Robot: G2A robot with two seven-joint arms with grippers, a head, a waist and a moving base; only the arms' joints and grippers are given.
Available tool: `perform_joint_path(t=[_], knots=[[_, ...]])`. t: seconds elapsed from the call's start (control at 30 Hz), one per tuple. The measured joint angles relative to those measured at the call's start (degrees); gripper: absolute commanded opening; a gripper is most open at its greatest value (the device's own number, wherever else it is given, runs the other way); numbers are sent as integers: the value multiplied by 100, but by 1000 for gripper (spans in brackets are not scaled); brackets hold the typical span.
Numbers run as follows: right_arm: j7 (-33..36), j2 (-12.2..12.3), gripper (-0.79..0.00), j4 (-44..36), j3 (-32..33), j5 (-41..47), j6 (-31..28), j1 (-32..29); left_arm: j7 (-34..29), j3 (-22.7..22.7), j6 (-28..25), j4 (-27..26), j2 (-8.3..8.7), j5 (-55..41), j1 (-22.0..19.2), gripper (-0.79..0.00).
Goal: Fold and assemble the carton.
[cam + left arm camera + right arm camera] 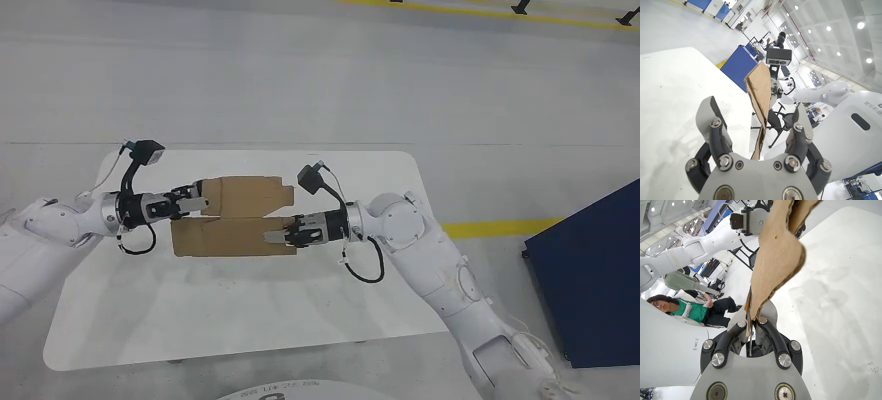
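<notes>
Looking top-down, carton (pixel 232 236) hangs between both arms over tabletop (pixel 250 310); wrist views add detail: right pincer (pixel 753 321) clamped on carton, left pincer (pixel 755 105) wide, straddling edge.

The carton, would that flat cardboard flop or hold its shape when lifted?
Probably fairly stiff: the carton spans out flat with only the right gripper shut on it. Likely light, since one pinch carries it. Its curled flap corner hints it creases if pushed hard.
</notes>
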Motion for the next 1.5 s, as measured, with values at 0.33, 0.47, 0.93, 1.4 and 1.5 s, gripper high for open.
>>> perform_joint_path(t=[0.33,0.47,0.93,1.4,1.5], knots=[[-7,26,-785,-3,-19,49,12,19,-10,-70,10,-109,-2,167,49,-785],[-37,37,-785,3,-6,79,-10,15,-2,-98,2,-146,14,154,78,-785],[-154,50,0,114,-6,418,-6,73,116,-365,-115,-104,91,-421,219,-785],[-526,6,0,112,-218,255,132,141,168,-745,116,-7,8,-750,406,-785],[-620,-37,0,141,-393,232,143,218,295,-789,170,29,-41,-567,419,-785]])
